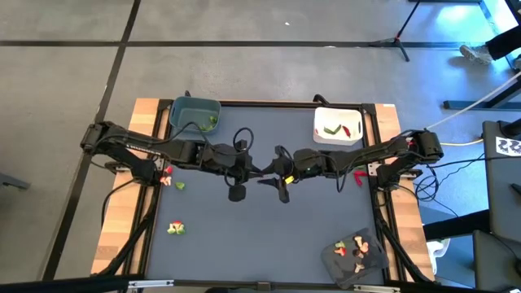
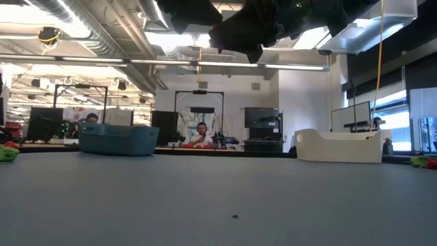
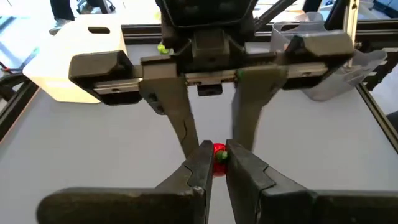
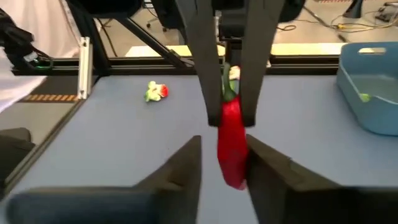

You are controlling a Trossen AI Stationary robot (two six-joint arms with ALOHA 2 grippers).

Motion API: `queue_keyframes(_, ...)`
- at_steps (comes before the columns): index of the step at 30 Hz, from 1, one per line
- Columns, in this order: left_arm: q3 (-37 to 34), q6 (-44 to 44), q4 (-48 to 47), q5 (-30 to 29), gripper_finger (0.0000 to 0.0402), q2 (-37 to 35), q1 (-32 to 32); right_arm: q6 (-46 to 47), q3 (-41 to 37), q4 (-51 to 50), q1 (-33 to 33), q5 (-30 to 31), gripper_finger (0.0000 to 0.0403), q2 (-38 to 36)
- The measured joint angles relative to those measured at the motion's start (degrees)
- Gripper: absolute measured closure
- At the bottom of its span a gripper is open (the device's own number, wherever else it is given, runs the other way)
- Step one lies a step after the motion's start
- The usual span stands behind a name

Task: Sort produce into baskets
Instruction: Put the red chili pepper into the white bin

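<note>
Red pepper: hangs above mid-table, pinched at its green stem end by the left gripper, its body between the right gripper's fingers.
Left gripper: clenched on the pepper, facing the right gripper tip to tip.
Right gripper: fingers spread either side of the pepper, not touching it.
Blue tub: far left corner, green piece inside.
White tub: far right, holds red and green pieces.
Dark tray: near right corner, several pieces in it.
Loose produce: along the left edge.

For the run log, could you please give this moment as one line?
phase: mid-air handover | left gripper: shut on small red toy pepper | right gripper: open around it
</note>
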Motion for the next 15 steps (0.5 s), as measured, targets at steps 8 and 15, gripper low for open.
queue_keyframes(8, 0.0, -0.01, -0.74, -0.11, 0.0368, 0.0, 0.04, -1.56, 0.0, -0.1, 0.0, 2.53, 0.0388, 0.0)
queue_keyframes(15, 0.0, 0.43, -1.06, -0.03, 0.0318, -0.01, 0.02, -1.34, 0.0, -0.03, 0.0, 2.53, 0.0364, 0.0)
